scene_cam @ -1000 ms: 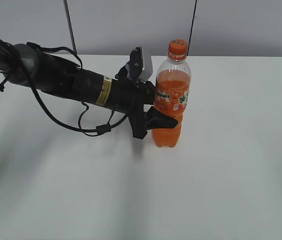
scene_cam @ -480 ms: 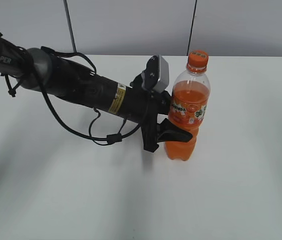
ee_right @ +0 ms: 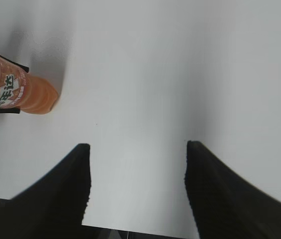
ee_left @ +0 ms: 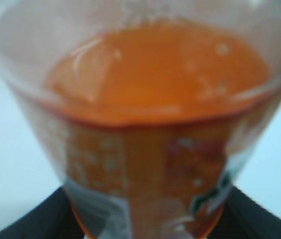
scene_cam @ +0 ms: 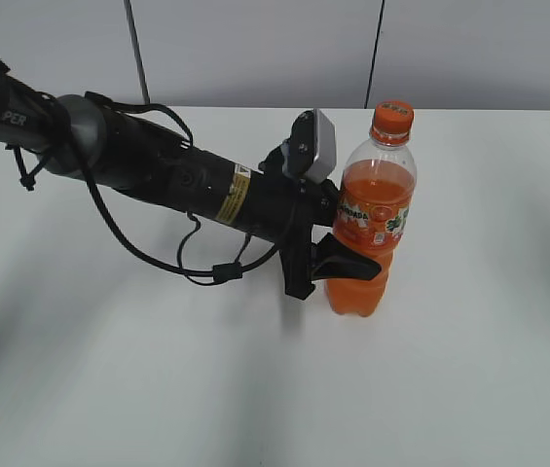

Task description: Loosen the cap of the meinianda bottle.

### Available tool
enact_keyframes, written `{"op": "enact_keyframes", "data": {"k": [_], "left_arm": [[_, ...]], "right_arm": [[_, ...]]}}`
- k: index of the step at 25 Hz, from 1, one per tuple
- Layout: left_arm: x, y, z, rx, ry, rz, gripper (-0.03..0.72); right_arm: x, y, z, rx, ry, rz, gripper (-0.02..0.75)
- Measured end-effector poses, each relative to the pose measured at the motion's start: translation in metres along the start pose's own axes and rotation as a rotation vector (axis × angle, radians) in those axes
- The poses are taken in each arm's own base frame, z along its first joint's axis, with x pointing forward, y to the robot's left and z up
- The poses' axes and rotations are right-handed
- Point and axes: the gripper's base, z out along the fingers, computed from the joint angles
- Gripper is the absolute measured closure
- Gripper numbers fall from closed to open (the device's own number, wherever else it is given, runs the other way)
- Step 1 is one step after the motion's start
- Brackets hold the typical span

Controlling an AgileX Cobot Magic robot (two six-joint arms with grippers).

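Meinianda bottle (scene_cam: 370, 229) upright (cap (scene_cam: 392, 119) on), clamped by left end effector (scene_cam: 338, 261); right end effector (ee_right: 136, 172) spread, holding nothing.

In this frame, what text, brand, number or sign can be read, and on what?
"PER": white letters on the left arm, cut off at the frame edge.
Yellow sticker on the arm: print too small to read.
Label of the meinianda bottle: dark lettering, blurred.
Label in the right wrist view: Chinese characters, roughly "年达", partly cut off.
Cap: faint print, unreadable.
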Motion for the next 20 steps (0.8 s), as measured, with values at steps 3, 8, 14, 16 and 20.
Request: {"op": "enact_keyframes", "data": {"k": [3, 8, 14, 16, 20], "left_arm": [[0.000, 0.001, 0.000, -0.007, 0.002, -0.023, 0.289], [0.000, 0.001, 0.000, -0.009, 0.004, -0.028, 0.289], [0.000, 0.001, 0.000, -0.009, 0.007, -0.027, 0.289], [0.001, 0.001, 0.000, -0.008, 0.008, -0.027, 0.289], [0.001, 0.001, 0.000, -0.008, 0.008, -0.027, 0.289]], "right_arm": [[-0.010, -0.001, 0.012, -0.020, 0.027, -0.002, 0.290], [-0.030, 0.002, 0.018, -0.068, 0.014, -0.003, 0.293], [-0.059, 0.042, 0.024, -0.150, -0.008, -0.127, 0.293], [-0.065, 0.063, 0.029, -0.188, 0.003, -0.165, 0.293], [-0.071, 0.104, 0.047, -0.225, 0.051, -0.244, 0.293]]}}
